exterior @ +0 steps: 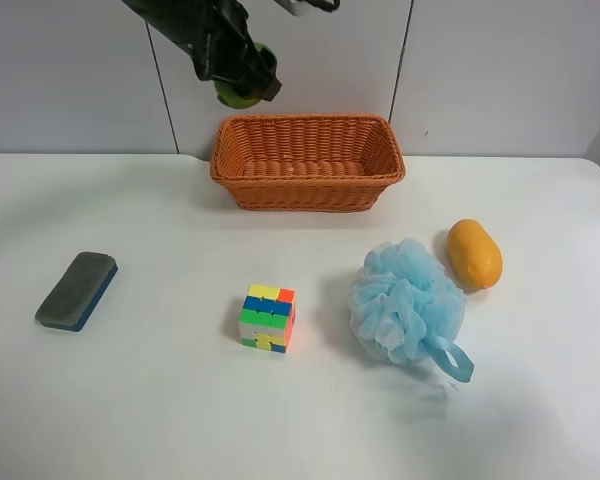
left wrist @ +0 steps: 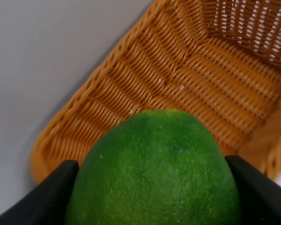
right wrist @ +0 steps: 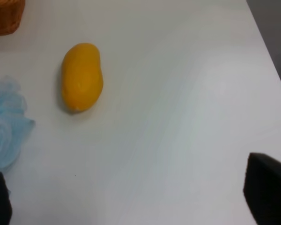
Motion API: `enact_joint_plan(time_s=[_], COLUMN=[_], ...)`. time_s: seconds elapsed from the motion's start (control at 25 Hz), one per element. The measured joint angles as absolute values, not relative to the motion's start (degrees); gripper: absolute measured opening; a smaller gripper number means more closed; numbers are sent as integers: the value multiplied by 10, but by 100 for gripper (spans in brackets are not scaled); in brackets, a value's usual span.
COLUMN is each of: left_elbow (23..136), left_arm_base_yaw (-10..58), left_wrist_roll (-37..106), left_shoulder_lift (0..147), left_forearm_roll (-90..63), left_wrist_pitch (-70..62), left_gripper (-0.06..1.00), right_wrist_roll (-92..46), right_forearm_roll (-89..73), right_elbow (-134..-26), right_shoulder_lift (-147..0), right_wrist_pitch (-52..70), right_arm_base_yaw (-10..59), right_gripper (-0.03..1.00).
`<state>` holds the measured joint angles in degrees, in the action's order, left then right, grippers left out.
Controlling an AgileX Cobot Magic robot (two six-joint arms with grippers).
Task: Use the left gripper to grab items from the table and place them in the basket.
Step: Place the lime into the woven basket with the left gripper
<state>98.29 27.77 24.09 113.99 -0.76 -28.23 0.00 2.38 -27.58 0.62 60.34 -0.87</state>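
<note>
One lime (left wrist: 152,168) clamped in left gripper (exterior: 243,86) | held high over basket (exterior: 310,190) left end, far side of table (exterior: 180,410) | risk: jaws part this close to left rim, lime strikes wicker, rolls out.

Left arm (exterior: 195,25) is thick & black, shiny in spots w/ folds like a cover. Left gripper (exterior: 242,75) is black too, short & chunky. Its fingers (left wrist: 40,199) are flat, dull black w/ straight edges. Right gripper (right wrist: 136,199): only 2 black fingertips (right wrist: 268,187) show, blocky & smooth, corners a bit round.
</note>
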Motion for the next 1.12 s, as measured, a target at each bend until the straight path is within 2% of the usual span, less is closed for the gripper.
enact_joint_plan(time_s=[0.16,0.32,0.76,0.8,0.88,0.92,1.0,1.12], left_elbow=[1050,1071,1071,1071,1071,1071,1072,1072], left_arm_base_yaw=[278,278,278,278,278,278,278,278], left_wrist_roll=[269,291,294,294,294,294,293,293], left_shoulder_lift=[1235,1291,1315,1315,1313,1313,1311,1311], left_forearm_roll=[-20,-30,-72,-75,-79,-80,-81,-84], left_wrist_pitch=[-265,-230,-223,-223,-220,-220,-223,-228], left_gripper=[60,60,60,64,85,90,97,99], right_wrist_roll=[0,0,0,0,0,0,0,0], right_forearm_roll=[24,24,24,24,24,24,24,24], right_elbow=[-276,-276,-276,-276,-276,-276,-276,-276], right_shoulder_lift=[6,6,6,6,6,6,6,6], right_wrist_pitch=[603,603,603,603,603,603,603,603], right_arm_base_yaw=[-9,-9,-9,-9,-9,-9,-9,-9], right_gripper=[99,99,99,99,99,99,99,99])
